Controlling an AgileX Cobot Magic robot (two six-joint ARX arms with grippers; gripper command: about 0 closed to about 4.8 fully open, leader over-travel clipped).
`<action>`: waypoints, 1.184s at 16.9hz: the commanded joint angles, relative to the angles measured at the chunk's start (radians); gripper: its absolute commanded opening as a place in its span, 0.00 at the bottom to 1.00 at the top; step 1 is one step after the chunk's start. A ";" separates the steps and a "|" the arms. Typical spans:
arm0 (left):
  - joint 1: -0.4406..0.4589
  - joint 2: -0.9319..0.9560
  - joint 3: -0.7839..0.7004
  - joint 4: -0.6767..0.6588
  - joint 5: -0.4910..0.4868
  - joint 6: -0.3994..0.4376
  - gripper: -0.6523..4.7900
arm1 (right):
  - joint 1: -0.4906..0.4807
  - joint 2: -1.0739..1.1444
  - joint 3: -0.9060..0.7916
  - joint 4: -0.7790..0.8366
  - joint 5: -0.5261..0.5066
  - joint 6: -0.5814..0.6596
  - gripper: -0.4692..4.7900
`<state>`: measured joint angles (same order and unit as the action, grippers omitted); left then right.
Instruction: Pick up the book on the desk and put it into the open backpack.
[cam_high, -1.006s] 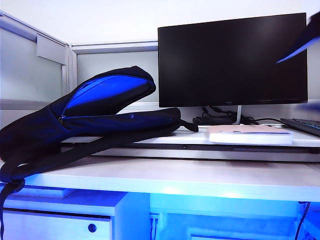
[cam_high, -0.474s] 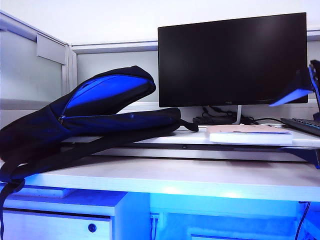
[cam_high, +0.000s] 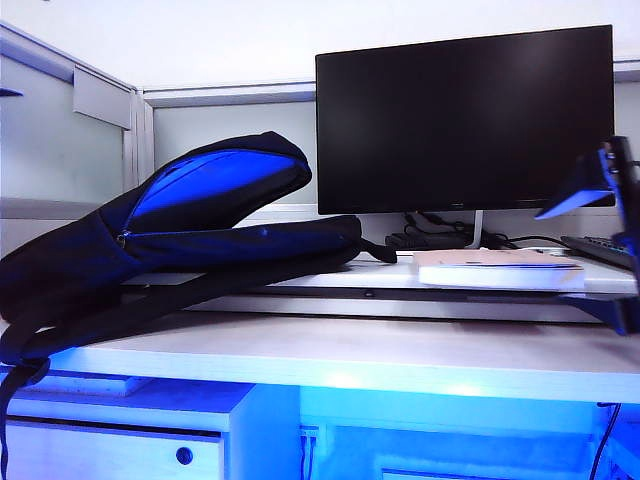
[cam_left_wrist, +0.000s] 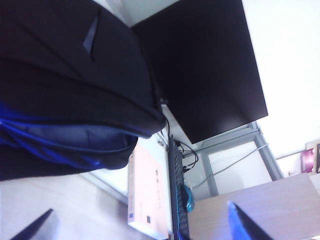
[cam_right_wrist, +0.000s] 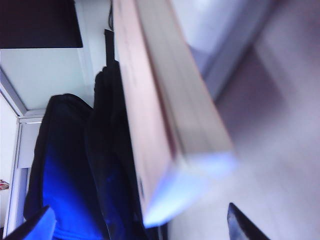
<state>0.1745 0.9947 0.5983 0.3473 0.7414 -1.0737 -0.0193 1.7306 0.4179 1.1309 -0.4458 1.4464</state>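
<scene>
Lower now, the right gripper (cam_high: 612, 245) sits at the desk's (cam_high: 350, 355) right edge, jaws wide and empty, level with the book (cam_high: 500, 268) on the shelf tier's right end.

Left wrist view: the left gripper (cam_left_wrist: 140, 225), open and empty, hovers by the backpack (cam_left_wrist: 70, 75), farther from the book (cam_left_wrist: 149, 192).

Right wrist view: the book's (cam_right_wrist: 165, 115) corner points between the right gripper's (cam_right_wrist: 145, 225) spread jaws, long axis running toward the back of the shelf.

Grey partitions (cam_high: 60, 150) (blue glow beneath).
</scene>
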 joint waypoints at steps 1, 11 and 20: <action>0.000 0.010 0.003 0.018 0.008 0.004 1.00 | 0.000 0.022 0.049 -0.032 0.001 -0.008 0.93; 0.000 0.011 0.003 0.021 0.019 0.004 1.00 | 0.000 0.042 0.120 -0.166 0.077 -0.090 0.16; -0.095 0.114 0.003 0.087 0.019 0.002 1.00 | 0.000 0.042 0.121 0.092 0.049 -0.135 0.08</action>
<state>0.0891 1.0992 0.5983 0.4080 0.7593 -1.0740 -0.0189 1.7790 0.5350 1.1145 -0.3950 1.3113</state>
